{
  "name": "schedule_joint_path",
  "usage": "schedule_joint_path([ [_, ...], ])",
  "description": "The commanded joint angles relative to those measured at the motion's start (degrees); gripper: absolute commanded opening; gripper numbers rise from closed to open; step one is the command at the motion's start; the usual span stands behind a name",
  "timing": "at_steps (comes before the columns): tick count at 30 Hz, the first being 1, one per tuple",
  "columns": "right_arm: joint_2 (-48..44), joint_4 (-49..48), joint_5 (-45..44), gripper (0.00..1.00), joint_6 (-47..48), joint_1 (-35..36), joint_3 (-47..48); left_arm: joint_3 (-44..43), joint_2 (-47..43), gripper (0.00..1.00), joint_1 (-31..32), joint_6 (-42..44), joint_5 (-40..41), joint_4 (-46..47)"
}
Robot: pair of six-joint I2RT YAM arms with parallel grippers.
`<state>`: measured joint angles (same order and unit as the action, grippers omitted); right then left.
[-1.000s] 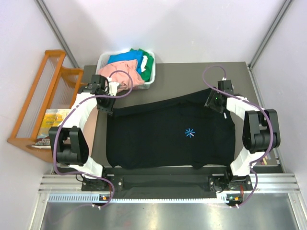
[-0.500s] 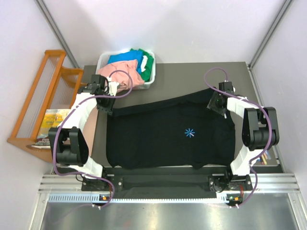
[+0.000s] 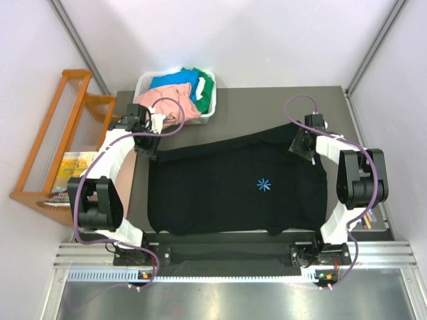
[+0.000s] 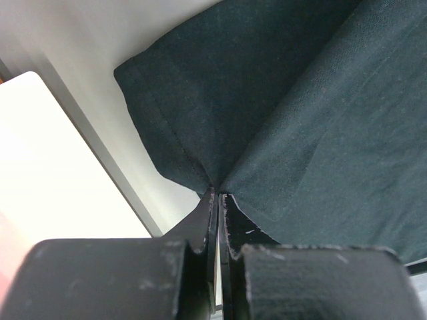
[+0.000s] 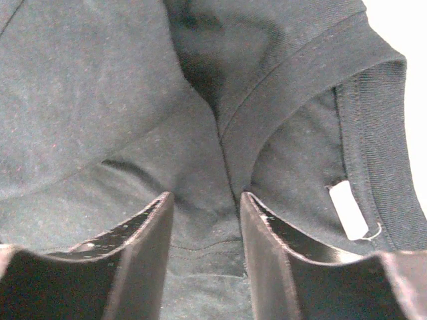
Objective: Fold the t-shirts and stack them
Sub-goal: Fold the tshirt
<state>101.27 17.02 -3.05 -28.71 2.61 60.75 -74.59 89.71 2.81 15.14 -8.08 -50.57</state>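
**A:** Where is the black t-shirt (image 3: pixel 220 193), and what has hold of it?

**B:** It lies spread on the table (image 3: pixel 267 107) with its starburst mark (image 3: pixel 264 185) face up. The left gripper (image 4: pixel 218 199), far left of the mark and a little toward the far edge, is pinched tight on a stitched edge of the cloth, which tents up to its tips. The right gripper (image 5: pixel 205 203), just right of the mark and toward the far edge, stands about half wide. Its 2 jaws straddle a raised ridge of cloth beside the collar (image 5: pixel 373 133), with the neck label (image 5: pixel 348 210) close by; I see no pinch there yet.

**A:** How will it handle?

**B:** I judge it light and limp, with no stiffness at all; between 2 holds it should sag and drag on the table. The knit looks matte, so it should not slide off the pads; the risk is a shallow bite that catches only 1 layer.

**A:** So where should it be taken?

**B:** Near the shoulder, beside the collar, deep in the jaws so both layers come up; the ribbed collar is thicker, but I expect it to stretch.

**A:** And the others?

**B:** 3 are crumpled in the white bin (image 3: pixel 139 89), far left of the mark at the far edge: a salmon-pink shirt (image 3: pixel 175 97), a blue shirt (image 3: pixel 170 81) and a green shirt (image 3: pixel 205 87); they look equally soft.
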Motion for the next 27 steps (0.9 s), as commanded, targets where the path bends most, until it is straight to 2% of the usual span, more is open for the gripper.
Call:
schedule_joint_path([
  [1,2.79,-0.76,0.33,0.43,-0.91,-0.33,-0.81,-0.3,-2.7,0.0,0.09,0.77,0.43,1.26],
  [6,4.46,-0.67,0.85,0.32,-1.17,-0.33,-0.55,-1.0,-2.61,0.0,0.09,0.69,0.52,1.17],
  [11,4.64,-0.32,1.73,0.25,-1.17,-0.24,0.07,-1.17,-2.61,0.0,0.09,0.77,0.69,0.91],
  [14,3.76,0.21,2.61,0.13,-1.17,-0.24,0.85,-1.17,-2.7,0.0,0.09,0.86,0.78,0.99],
  [15,3.58,0.38,2.87,0.06,-1.26,-0.33,1.21,-1.26,-2.7,0.0,0.09,0.77,0.78,0.91],
  [17,2.01,1.35,2.87,0.0,-1.26,-0.24,2.35,-1.35,-2.7,0.0,0.18,0.69,0.52,0.91],
  [27,-6.79,6.71,5.07,0.01,-0.91,0.2,7.89,-0.39,-2.96,0.0,0.18,0.42,0.43,1.26],
])
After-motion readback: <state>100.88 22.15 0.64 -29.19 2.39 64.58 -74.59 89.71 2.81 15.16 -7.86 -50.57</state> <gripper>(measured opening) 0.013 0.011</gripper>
